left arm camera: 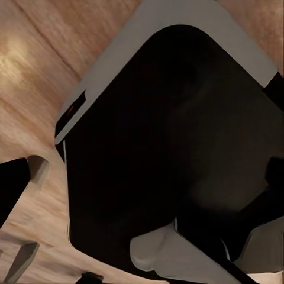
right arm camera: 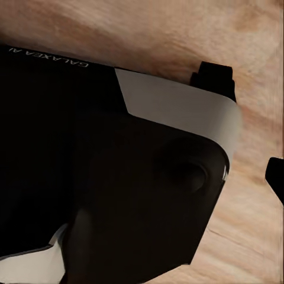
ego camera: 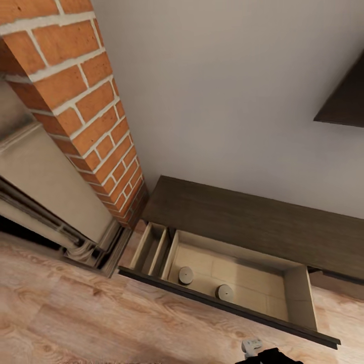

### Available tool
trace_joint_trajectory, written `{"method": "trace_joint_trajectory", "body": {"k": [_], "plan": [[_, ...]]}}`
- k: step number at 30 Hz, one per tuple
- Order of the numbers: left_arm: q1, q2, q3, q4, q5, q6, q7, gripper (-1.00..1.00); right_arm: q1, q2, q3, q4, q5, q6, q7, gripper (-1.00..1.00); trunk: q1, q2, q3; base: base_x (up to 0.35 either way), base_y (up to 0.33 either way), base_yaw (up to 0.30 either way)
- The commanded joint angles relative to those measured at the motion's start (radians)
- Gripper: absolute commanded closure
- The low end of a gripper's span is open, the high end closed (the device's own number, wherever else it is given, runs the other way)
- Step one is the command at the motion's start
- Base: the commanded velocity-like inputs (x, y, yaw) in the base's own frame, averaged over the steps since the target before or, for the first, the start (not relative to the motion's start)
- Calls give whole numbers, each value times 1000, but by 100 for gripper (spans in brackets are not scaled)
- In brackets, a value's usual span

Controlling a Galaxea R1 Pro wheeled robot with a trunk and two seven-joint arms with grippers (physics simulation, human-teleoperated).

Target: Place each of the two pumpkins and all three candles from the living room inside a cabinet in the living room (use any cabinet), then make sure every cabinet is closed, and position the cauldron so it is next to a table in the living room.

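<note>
your left gripper (left arm camera: 26,213) stood released in the left wrist view, its two dark fingers (left arm camera: 39,168) apart at the left and right edges and nothing held. between them sat the robot's black and grey base (left arm camera: 171,148). your right gripper's state could not be told: in the right wrist view only a dark sliver at the frame edge (right arm camera: 276,177) showed, next to the same base (right arm camera: 118,177) bearing white lettering, over the wood floor (right arm camera: 177,29).

from the head view, the long dark brown cabinet (ego camera: 263,222) ran low along the pale wall (ego camera: 227,91), with one drawer (ego camera: 298,293) pulled open toward you. its beige interior held two small round pale objects (ego camera: 185,274), well apart from each other, in the wide compartment; what they were could not be told. the narrow compartments lay at the chimney end. the red brick chimney (ego camera: 86,101) rose beside the cabinet's end, with the fireplace surround (ego camera: 45,187) further left. a dark shelf corner (ego camera: 346,98) showed high on the wall.
</note>
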State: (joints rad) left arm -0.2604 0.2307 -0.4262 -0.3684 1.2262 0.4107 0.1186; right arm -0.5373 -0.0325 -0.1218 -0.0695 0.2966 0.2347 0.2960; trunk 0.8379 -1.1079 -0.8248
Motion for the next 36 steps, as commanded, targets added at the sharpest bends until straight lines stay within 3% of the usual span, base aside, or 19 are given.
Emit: {"method": "trace_joint_trajectory", "body": {"k": [1, 4, 8, 12, 19, 36], "plan": [[0, -2, -6, 2, 10, -5, 9, -100, 0, 2, -9, -3, 10, 1, 0, -100, 0, 0, -1, 0, 0, 300], [0, -7, -6, 11, 10, -31, 9, -100, 0, 5, -10, 9, 8, -87, -46, -100, 0, 0, -1, 0, 0, 300], [0, -7, -7, 14, 10, -96, 9, -100, 0, 9, -9, 41, 7, -139, -105, -100, 0, 0, -1, 0, 0, 300], [0, -7, -6, 14, 11, -111, 9, -100, 0, 21, -10, 55, 6, -167, -148, -100, 0, 0, -1, 0, 0, 300], [0, -10, -5, 16, 10, -172, 9, -100, 2, 29, -10, 76, 6, -222, -159, -100, 0, 0, 3, 0, 0, 279], [0, -22, -5, 15, 9, -178, 9, -100, 16, 30, -9, 79, 13, -238, -160, -100, 0, 0, 26, 0, 0, 192]]}}
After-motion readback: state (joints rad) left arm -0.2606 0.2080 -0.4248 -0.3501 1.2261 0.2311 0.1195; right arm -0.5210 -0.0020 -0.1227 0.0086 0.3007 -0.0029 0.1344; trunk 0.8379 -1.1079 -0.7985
